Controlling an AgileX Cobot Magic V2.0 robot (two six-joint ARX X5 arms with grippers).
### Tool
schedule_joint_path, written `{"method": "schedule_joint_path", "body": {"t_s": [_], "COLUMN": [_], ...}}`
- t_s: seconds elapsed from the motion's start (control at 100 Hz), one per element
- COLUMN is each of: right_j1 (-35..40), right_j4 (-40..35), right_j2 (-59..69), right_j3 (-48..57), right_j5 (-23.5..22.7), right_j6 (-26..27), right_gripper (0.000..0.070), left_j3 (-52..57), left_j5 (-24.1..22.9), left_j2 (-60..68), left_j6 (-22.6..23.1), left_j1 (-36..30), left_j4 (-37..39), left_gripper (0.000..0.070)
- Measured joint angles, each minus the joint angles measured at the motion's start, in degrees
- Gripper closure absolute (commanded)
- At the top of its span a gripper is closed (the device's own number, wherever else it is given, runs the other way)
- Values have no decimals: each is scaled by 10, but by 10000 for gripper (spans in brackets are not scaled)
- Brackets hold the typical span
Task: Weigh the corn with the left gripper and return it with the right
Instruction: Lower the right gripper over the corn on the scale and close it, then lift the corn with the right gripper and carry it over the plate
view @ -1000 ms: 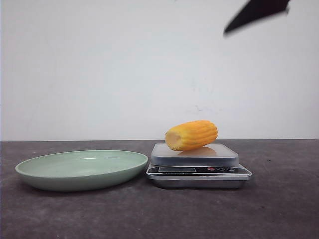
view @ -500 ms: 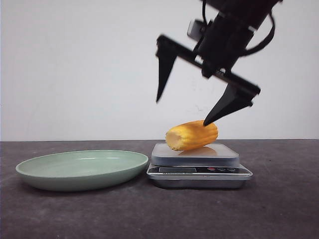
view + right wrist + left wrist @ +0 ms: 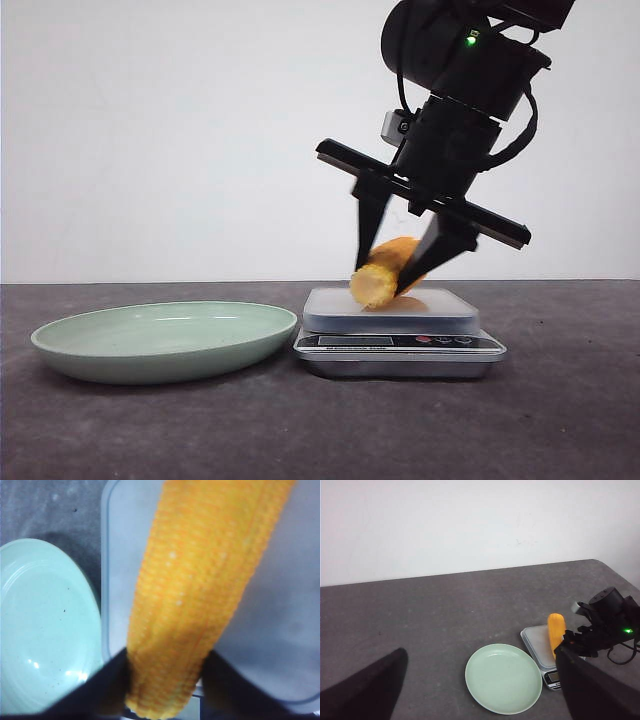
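Note:
The corn (image 3: 383, 275), a short yellow-orange cob, lies on the platform of a silver kitchen scale (image 3: 400, 345), its pale cut end toward the camera. My right gripper (image 3: 381, 280) has come down over it, and its two black fingers press the cob's sides near that end. In the right wrist view the corn (image 3: 200, 595) fills the gap between the right gripper's (image 3: 166, 654) fingers. My left gripper (image 3: 480, 652) is open and empty, high above the table, and looks down on the corn (image 3: 556, 632) and the right arm (image 3: 607, 620).
A shallow pale green plate (image 3: 160, 340) sits on the dark table just left of the scale, almost touching it. It also shows in the left wrist view (image 3: 502, 677) and the right wrist view (image 3: 40, 630). A white wall stands behind.
My right gripper came down from above with its fingers wide apart and closed on the corn. The cob has turned, so its cut end now faces the camera more.

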Motion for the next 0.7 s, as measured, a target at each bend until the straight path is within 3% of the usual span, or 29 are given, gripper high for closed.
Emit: {"method": "schedule_joint_path", "body": {"t_s": [0.19,0.57,0.7], "right_j1": [-3,3,23], "right_j4": [37,245,324], "right_j2": [0,-143,-206], "right_j3": [0,0,0], "right_j5": [-12,-10,-10], "right_j6": [-2,-37,-73], "right_gripper": [700,700,700], "left_j3": [0,0,0], "left_j5": [0,0,0], "left_j2": [0,0,0], "left_j6": [12,14,41], "left_j1": [0,0,0], "left_j4": [0,0,0], "left_gripper": [147,147,148]}}
